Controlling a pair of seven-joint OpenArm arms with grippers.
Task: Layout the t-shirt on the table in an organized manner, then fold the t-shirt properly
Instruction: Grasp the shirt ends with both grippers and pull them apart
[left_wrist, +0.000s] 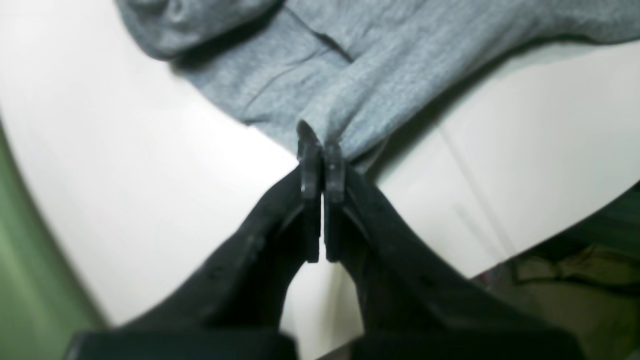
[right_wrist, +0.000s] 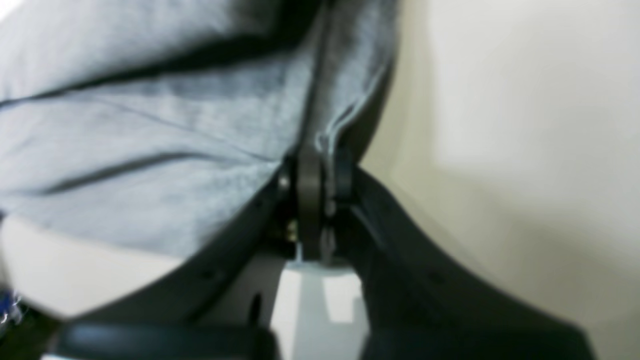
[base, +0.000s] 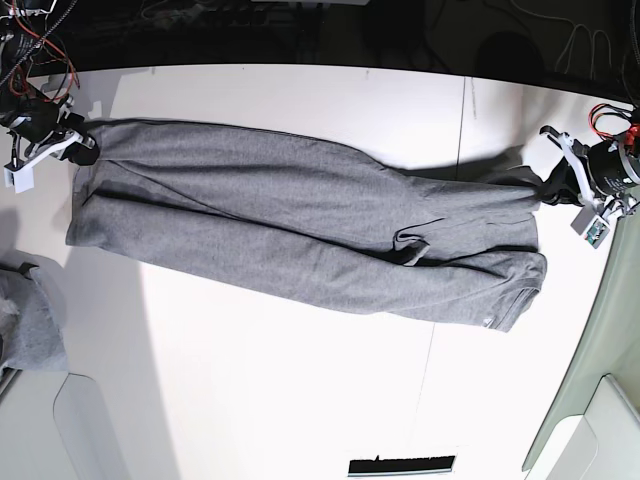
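Note:
The heather-grey t-shirt (base: 300, 225) lies stretched left to right across the white table (base: 280, 400), with a fold ridge along its middle. My left gripper (base: 553, 190) at the base view's right is shut on a pinched edge of the t-shirt (left_wrist: 320, 85); its closed fingertips (left_wrist: 321, 160) hold a peak of cloth just above the table (left_wrist: 125, 175). My right gripper (base: 78, 146) at the base view's left is shut on the opposite end of the t-shirt (right_wrist: 150, 150); its tips (right_wrist: 320, 180) clamp fabric and loose threads over the table (right_wrist: 500, 125).
A smaller lighter-grey cloth bundle (base: 30, 325) sits at the left edge. A pale grey-green rounded panel (base: 600, 380) borders the right. A thin dark seam (base: 445, 270) crosses the table. A black strip (base: 400, 465) lies at the front edge. Cables run along the back.

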